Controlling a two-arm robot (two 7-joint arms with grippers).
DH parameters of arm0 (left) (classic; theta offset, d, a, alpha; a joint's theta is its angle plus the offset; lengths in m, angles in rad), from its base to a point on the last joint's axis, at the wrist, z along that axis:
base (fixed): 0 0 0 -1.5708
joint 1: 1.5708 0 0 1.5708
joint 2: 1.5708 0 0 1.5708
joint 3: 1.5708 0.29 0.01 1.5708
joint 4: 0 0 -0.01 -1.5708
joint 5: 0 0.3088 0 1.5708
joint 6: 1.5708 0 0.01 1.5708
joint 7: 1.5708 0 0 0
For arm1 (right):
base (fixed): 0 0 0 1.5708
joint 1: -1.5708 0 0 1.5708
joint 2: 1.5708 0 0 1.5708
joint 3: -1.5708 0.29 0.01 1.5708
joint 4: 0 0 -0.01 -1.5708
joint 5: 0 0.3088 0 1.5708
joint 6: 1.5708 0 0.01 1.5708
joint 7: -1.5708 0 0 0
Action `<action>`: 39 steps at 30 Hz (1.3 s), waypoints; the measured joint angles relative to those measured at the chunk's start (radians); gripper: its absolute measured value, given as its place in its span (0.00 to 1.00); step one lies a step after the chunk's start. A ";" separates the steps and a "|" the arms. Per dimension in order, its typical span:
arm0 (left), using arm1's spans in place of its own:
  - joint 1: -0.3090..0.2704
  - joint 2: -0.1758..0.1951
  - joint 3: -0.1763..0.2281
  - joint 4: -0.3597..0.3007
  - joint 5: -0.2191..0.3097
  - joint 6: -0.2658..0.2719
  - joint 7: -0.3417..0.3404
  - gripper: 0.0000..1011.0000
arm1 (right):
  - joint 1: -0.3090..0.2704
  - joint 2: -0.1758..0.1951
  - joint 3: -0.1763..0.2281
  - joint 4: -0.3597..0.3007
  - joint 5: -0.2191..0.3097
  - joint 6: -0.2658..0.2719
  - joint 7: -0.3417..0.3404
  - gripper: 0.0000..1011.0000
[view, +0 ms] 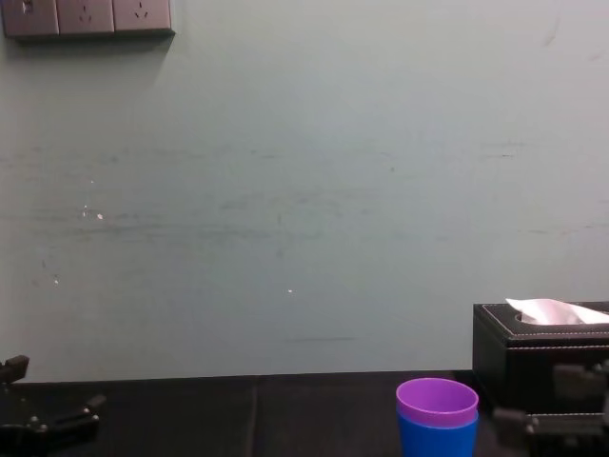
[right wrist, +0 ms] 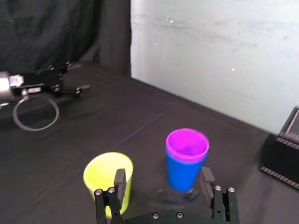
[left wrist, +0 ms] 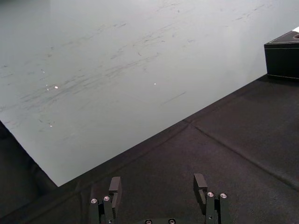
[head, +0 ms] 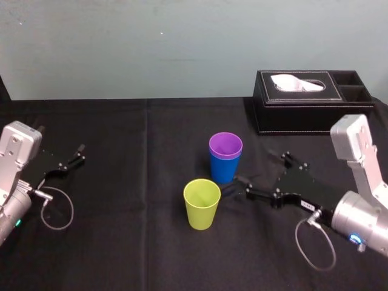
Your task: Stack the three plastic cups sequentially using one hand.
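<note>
The yellow-green cup (head: 202, 203) stands nearest, at seven o'clock of the purple cup (head: 225, 145) nested in the blue cup (head: 223, 168), all untouched by the spread, empty fingers (right wrist: 120, 182) of the right gripper (head: 264, 173) at four o'clock of the pair, while the left gripper (head: 71, 162) rests spread far at nine o'clock.

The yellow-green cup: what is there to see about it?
The yellow-green cup is a small, smooth tumbler, plastic by its look, tapering toward its base. It stands upright and empty on the black tablecloth, apart from the blue cup with the purple cup nested in it, and nearer the robot. Nothing holds it; the open right gripper is close by, not touching.
</note>
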 joint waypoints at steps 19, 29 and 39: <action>0.000 0.000 0.000 0.000 0.000 0.000 0.000 1.00 | -0.017 0.035 -0.097 0.045 0.025 -0.020 0.028 0.99; 0.000 0.000 0.000 0.000 0.000 0.000 0.000 1.00 | 0.020 0.016 -0.144 0.097 -0.004 -0.022 0.012 0.99; 0.000 0.000 0.000 0.000 0.000 0.000 0.000 1.00 | 0.039 0.005 -0.167 0.120 -0.012 -0.020 0.013 0.99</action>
